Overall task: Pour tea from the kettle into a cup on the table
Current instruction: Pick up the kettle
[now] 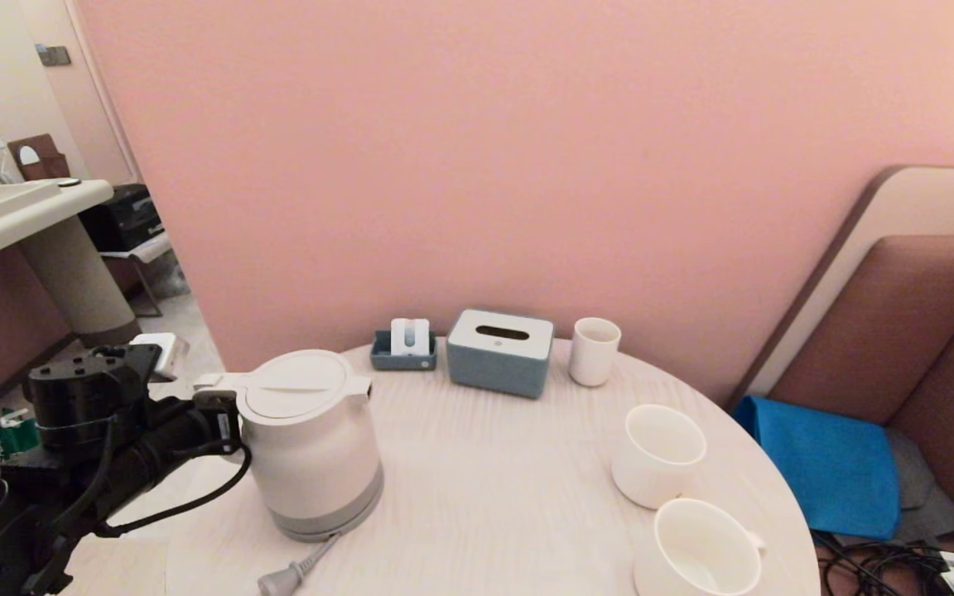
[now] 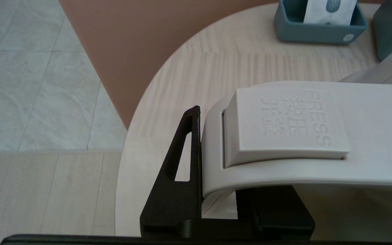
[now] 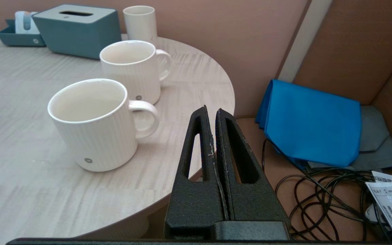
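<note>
Now the kettle [image 1: 311, 443] stands near the table's [image 1: 493, 472] left edge, with bare tabletop between it and the two mugs [image 1: 657, 454] by the right rim. The left gripper [image 1: 216, 414] pinches the kettle's handle [image 2: 284, 136]; only the left wrist view shows one finger [image 2: 182, 163] flat against its side. The right gripper [image 3: 213, 136], fingers pressed together, hangs just off the table's right edge near the closer mug [image 3: 92, 124].

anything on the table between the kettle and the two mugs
No: bare table separates the kettle from both mugs, seen in the head view.
</note>
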